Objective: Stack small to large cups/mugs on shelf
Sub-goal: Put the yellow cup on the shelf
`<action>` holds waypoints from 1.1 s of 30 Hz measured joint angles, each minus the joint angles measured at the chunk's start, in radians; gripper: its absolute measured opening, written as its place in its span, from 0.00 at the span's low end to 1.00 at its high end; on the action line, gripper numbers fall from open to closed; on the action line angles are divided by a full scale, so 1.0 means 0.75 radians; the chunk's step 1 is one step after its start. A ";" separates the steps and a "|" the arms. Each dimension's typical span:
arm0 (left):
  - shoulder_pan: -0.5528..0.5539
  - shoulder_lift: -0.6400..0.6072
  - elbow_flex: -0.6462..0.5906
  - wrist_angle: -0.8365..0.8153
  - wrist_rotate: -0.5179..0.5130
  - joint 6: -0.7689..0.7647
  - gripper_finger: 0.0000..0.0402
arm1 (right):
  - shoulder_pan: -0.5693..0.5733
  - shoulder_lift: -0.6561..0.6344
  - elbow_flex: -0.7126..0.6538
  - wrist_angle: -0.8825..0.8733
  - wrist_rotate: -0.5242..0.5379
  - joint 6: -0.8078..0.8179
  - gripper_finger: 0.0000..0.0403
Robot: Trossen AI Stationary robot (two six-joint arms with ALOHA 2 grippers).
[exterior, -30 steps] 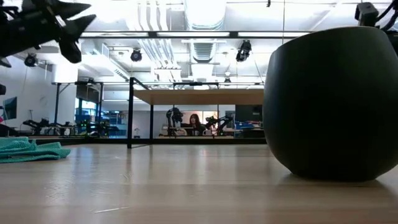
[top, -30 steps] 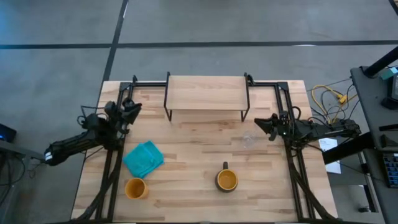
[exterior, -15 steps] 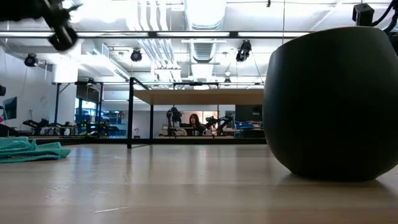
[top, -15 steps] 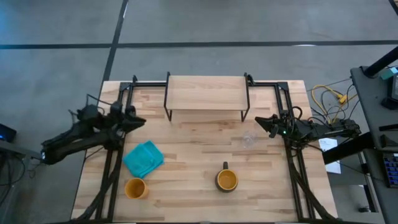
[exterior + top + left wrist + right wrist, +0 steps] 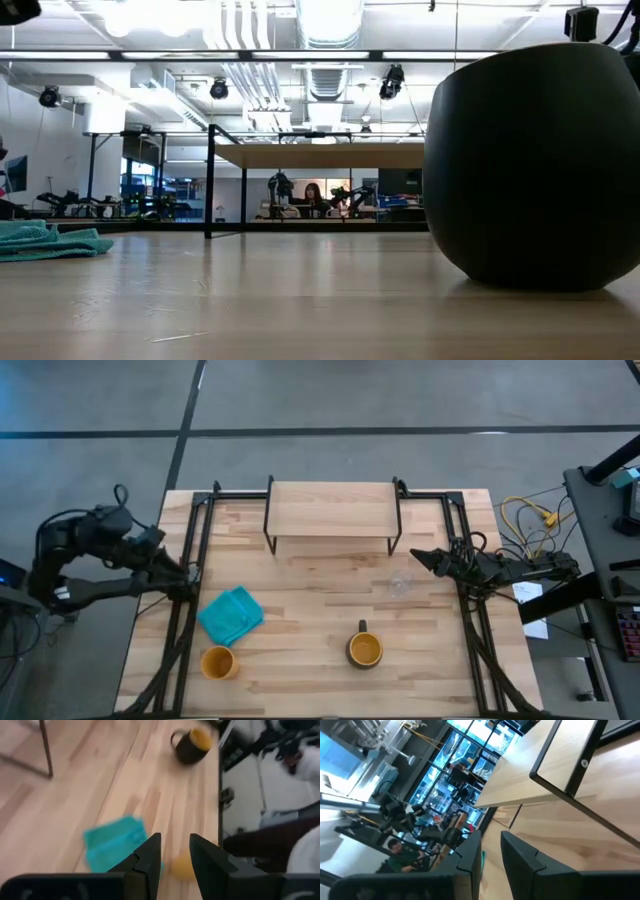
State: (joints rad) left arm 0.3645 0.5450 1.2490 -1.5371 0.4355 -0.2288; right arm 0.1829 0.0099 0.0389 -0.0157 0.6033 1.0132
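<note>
The handleless yellow-orange cup stands upright near the table's near-left corner, and shows blurred in the left wrist view. The dark mug with the yellow-orange inside stands near the near edge and fills the right of the low view. The small clear glass stands right of centre. The shelf stands on its black legs at the far edge. My left gripper hovers open over the table's left edge. My right gripper is open and empty just beyond the glass, toward the right edge.
A teal cloth lies folded between the yellow-orange cup and my left gripper, and shows in the low view. Black frame rails run along both sides of the table. Bare wood lies between the shelf and the mug.
My left arm has swung back from beside the shelf's left end toward the table's left edge, leaving the low view almost entirely. The cups, glass and cloth have stayed where they were.
</note>
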 joint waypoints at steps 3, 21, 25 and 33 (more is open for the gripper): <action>0.000 0.071 0.022 -0.044 0.000 0.010 0.22 | 0.000 0.004 0.000 0.000 0.000 0.031 0.17; -0.001 0.186 -0.206 -0.045 0.033 0.178 0.22 | 0.000 0.212 0.001 -0.001 -0.001 0.107 0.18; -0.026 0.221 -0.203 -0.033 0.059 0.242 0.22 | 0.000 0.263 0.001 -0.001 -0.001 0.107 0.18; -0.176 0.360 -0.163 0.277 0.056 0.246 0.22 | 0.000 0.303 0.001 0.008 -0.002 0.107 0.17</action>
State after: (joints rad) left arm 0.2322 0.8148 1.1269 -1.3296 0.4776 -0.0440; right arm 0.1829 0.2375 0.0395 -0.0093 0.6022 1.0931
